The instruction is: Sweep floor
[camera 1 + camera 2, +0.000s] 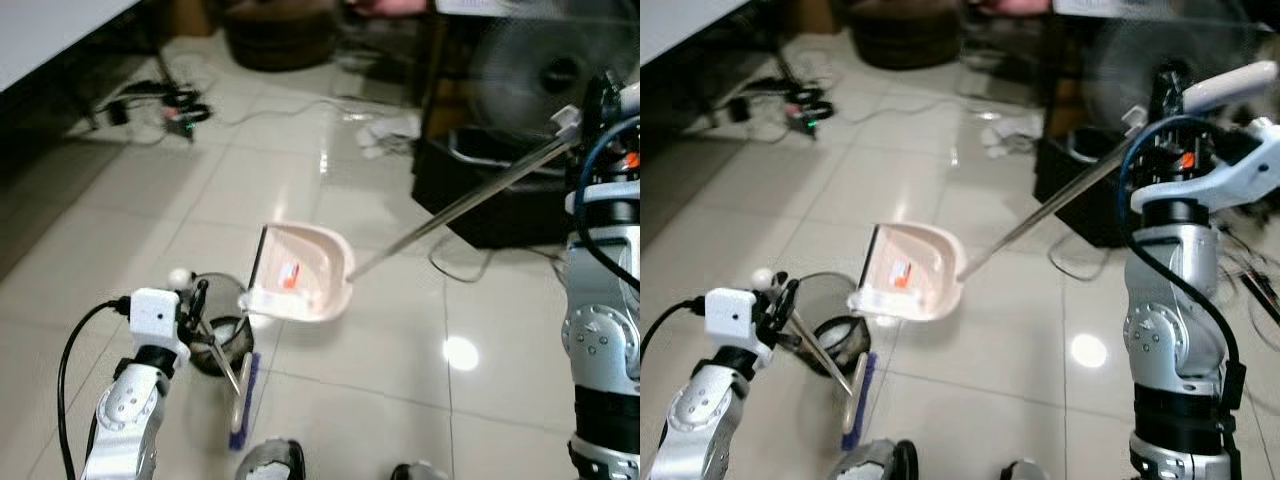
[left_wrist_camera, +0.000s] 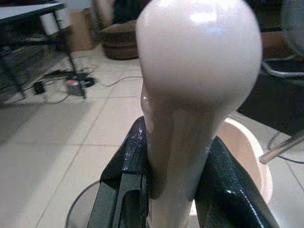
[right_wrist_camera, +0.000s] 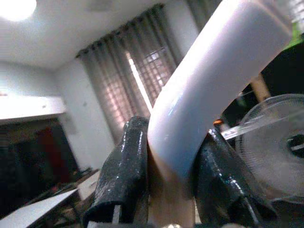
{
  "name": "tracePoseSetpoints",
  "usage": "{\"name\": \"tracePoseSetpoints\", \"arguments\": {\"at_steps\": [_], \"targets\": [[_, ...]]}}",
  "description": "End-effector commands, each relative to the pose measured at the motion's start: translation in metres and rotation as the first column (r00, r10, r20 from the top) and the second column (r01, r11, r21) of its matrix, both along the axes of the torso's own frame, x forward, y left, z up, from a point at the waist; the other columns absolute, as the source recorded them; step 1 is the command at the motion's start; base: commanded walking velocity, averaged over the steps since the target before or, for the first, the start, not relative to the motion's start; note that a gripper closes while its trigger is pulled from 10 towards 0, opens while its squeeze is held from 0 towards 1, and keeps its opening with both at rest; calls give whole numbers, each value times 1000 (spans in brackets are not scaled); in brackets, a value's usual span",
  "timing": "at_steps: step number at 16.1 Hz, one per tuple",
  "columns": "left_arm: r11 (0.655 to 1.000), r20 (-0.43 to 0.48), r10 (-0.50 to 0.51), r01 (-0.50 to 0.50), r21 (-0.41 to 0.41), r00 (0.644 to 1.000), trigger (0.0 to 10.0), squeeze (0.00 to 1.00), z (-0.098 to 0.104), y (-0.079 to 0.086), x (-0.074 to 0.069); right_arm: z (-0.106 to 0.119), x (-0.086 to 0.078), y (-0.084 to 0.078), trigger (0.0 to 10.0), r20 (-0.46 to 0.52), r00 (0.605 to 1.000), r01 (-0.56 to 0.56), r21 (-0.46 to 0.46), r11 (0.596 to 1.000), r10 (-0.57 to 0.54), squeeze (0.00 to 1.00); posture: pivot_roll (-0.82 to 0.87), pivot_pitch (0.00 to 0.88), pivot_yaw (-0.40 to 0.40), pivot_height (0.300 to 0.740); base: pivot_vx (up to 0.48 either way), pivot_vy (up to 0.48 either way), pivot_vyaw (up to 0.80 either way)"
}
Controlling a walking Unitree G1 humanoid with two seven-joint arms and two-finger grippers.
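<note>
My left gripper (image 1: pixel 196 302), low at the front left, is shut on the cream handle (image 2: pixel 199 61) of a small brush, its black fingers (image 2: pixel 126 175) clamped on both sides. The brush slants down to blue bristles (image 1: pixel 244 396) on the tiles. My right gripper (image 1: pixel 1162 88), raised at the right, is shut on the white curved grip (image 3: pixel 209 85) of a long metal rod (image 1: pixel 460 205). That rod carries a cream dustpan (image 1: pixel 305 270), which is tilted over a dark round bin (image 1: pixel 215 352). An orange scrap (image 1: pixel 290 275) lies in the pan.
A standing fan (image 1: pixel 545 70) and a black box (image 1: pixel 480 195) are at the back right. Cables (image 1: pixel 170 105) trail at the back left near a white table (image 1: pixel 50 30). Crumpled paper (image 1: pixel 385 135) lies on the tiles. My feet (image 1: pixel 270 462) are at the bottom edge.
</note>
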State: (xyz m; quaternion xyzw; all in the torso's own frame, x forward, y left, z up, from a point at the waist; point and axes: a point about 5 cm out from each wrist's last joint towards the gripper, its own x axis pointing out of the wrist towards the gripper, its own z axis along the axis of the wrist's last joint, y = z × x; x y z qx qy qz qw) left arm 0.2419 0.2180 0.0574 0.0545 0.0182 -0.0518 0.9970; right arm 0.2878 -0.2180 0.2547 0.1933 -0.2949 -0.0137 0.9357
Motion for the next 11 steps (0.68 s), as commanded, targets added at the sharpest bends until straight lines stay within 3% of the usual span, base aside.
{"name": "tracePoseSetpoints", "arguments": {"at_steps": [1,8,11], "targets": [[1000,10,20,-20,17,1000,10000,0,4,5,-2,9,0,1,10000,36,999,-12,44,999,10,0,19,28,76,740,0,0,800],[998,13,44,-45,50,999,10000,0,6,8,-4,1,6,-10,10000,3,998,69,80,994,-69,0,39,32,59,740,0,0,797],[993,49,100,-103,61,994,10000,0,14,14,7,-2,10,-15,10000,-15,994,105,75,992,-104,0,35,42,56,740,0,0,0]]}}
